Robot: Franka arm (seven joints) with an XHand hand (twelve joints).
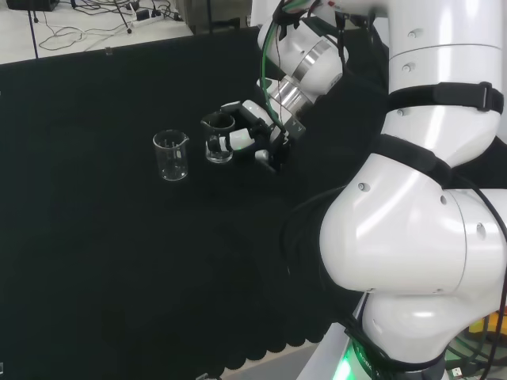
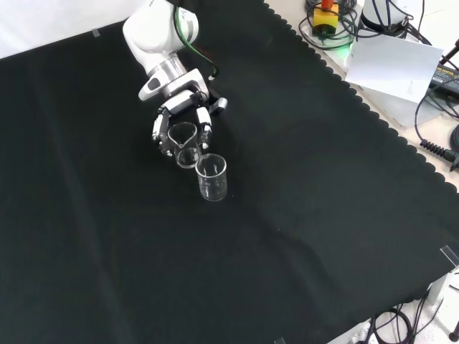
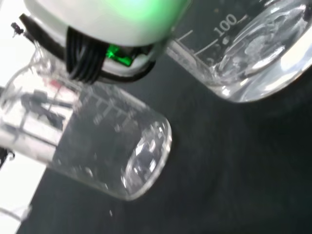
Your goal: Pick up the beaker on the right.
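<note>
- Curling round a small beaker (image 1: 219, 148) at upper centre of the head view, the hand (image 1: 245, 131) grips it.
- 2nd beaker (image 1: 171, 155) stands free just left, on the surface (image 1: 95, 261).

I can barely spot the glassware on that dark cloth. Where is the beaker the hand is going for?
In the head view the beaker sits inside the hand's curled fingers, just right of the free beaker.
</note>
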